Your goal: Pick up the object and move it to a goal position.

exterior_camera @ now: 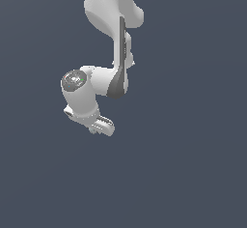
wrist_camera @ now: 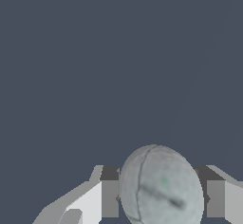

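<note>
In the wrist view a pale grey-green matte ball [wrist_camera: 161, 187] sits between my two fingers, one finger [wrist_camera: 109, 197] on one side and the other finger [wrist_camera: 216, 197] on the opposite side, both touching it. My gripper [wrist_camera: 161, 199] is shut on the ball. In the exterior view the white arm comes down from the top and bends toward the exterior view's left; my gripper [exterior_camera: 102, 127] hangs at its lower end above the plain dark surface. The ball is hidden there by the hand.
A flat dark blue-grey surface [exterior_camera: 193, 174] fills both views. No other objects, edges or goal marker show.
</note>
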